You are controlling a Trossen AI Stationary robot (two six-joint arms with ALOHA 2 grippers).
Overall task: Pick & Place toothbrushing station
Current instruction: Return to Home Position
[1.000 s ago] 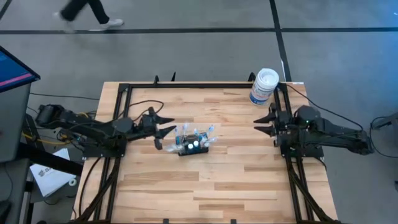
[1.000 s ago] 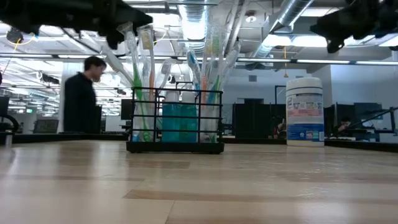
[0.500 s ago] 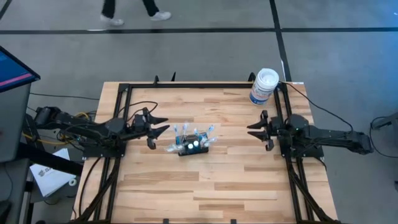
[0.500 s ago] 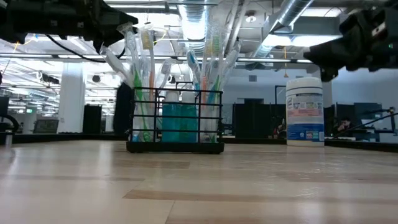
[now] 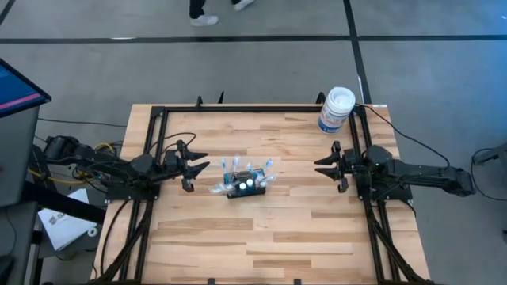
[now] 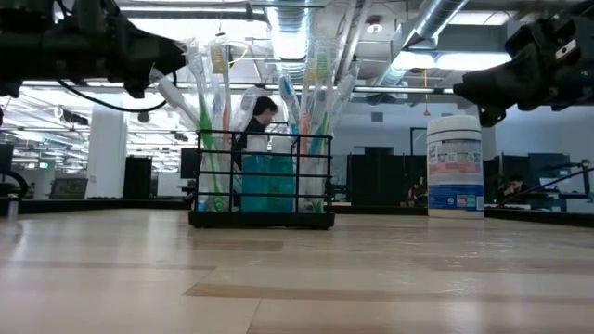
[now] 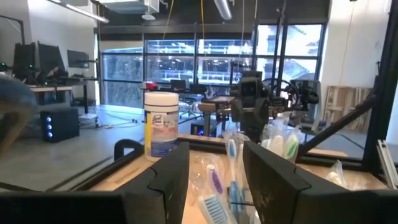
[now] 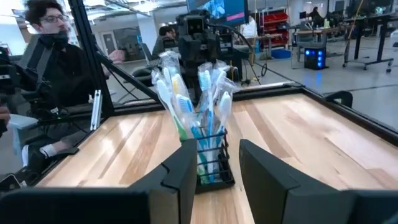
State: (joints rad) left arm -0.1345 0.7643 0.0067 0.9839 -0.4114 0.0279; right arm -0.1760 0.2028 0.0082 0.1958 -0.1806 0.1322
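The toothbrushing station (image 5: pixel 244 184), a small black wire-mesh holder with several wrapped toothbrushes and two teal bottles upright in it, rests on its base at the middle of the wooden table (image 5: pixel 261 237). It also shows in the low view (image 6: pixel 263 186) and the right wrist view (image 8: pixel 208 162). My left gripper (image 5: pixel 196 173) hovers open to the left of the toothbrushing station, pointing at it, a short way off. My right gripper (image 5: pixel 326 173) hovers open to its right, farther off, also facing it. Both grippers have nothing between their fingers (image 7: pixel 168 180) (image 8: pixel 261 168).
A taller white round canister (image 5: pixel 336 109) with a yellow-blue label stands at the table's far right corner, behind my right arm. A black frame (image 5: pixel 238 110) runs along the table's far and side edges. A person walks past on the floor beyond the far edge.
My left gripper has drawn back toward the table's left edge, away from the toothbrushing station, and sunk lower. My right gripper has dropped lower and shifted slightly toward the station, then kept still. The station has stayed put.
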